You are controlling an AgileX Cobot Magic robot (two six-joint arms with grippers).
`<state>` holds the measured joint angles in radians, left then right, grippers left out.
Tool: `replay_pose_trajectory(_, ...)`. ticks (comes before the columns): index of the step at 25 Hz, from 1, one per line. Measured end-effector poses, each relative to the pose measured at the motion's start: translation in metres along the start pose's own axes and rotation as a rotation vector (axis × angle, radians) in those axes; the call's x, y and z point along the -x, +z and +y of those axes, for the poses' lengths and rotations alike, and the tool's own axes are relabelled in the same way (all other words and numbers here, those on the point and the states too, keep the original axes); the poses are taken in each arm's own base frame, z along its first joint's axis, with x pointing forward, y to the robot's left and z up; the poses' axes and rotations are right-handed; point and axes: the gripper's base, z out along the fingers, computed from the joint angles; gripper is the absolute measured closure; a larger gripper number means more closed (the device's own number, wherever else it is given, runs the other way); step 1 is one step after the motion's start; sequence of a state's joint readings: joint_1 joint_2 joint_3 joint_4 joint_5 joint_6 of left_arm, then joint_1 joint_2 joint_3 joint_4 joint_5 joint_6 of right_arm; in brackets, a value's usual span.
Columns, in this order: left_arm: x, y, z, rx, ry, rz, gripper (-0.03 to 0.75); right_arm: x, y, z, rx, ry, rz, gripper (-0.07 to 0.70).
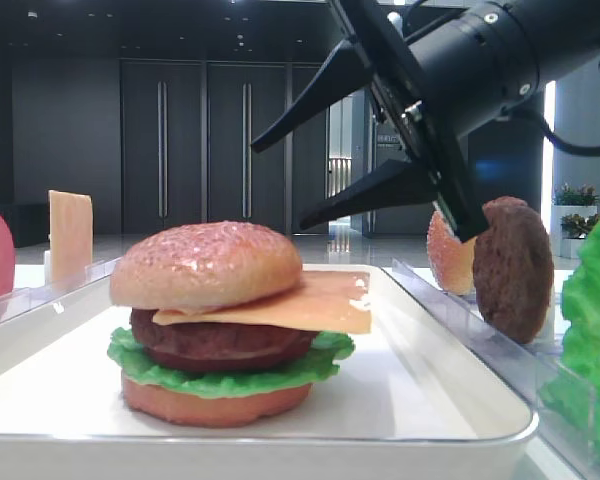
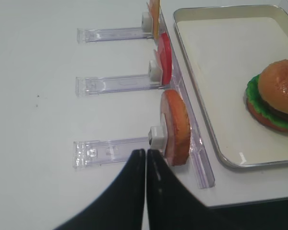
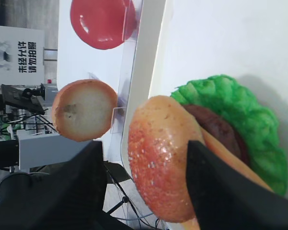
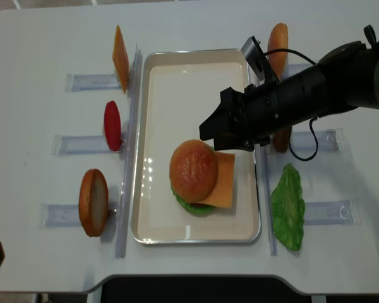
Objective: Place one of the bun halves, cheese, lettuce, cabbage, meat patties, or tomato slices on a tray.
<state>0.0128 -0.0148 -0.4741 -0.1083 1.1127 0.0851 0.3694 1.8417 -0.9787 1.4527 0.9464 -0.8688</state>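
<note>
On the large white rounded-rectangular tray (image 4: pixel 158 82) stood a stacked burger, its domed golden-tan bun half (image 4: pixel 193 170) on top of the square orange cheese slice (image 4: pixel 223 180), dark patty (image 1: pixel 220 342) and frilly green lettuce (image 1: pixel 230 375). The black right gripper (image 4: pixel 216 129) hung just above it at about one o'clock, fingers spread apart and holding nothing. The left wrist view showed the left gripper (image 2: pixel 146 154), fingers pressed together and empty, beside a clear plastic rack (image 2: pixel 110 151) with another bun half (image 2: pixel 176 127) upright at three o'clock.

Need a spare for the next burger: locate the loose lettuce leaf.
In the overhead view the lettuce leaf lies right of the tray, just past its lower right corner, against a clear rack.
</note>
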Motion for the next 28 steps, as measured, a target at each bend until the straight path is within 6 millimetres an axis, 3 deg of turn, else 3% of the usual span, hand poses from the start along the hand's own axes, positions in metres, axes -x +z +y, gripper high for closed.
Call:
replay_pose_trajectory(18,0.0,0.0,0.0,0.0,0.0,0.0,0.715,0.023,-0.039,0.05,-0.194,-0.105,-0.04,0.258)
replay_pose_trajectory(28,0.0,0.0,0.0,0.0,0.0,0.0,0.715,0.042,-0.073,0.073,-0.487,-0.146,-0.071,0.258)
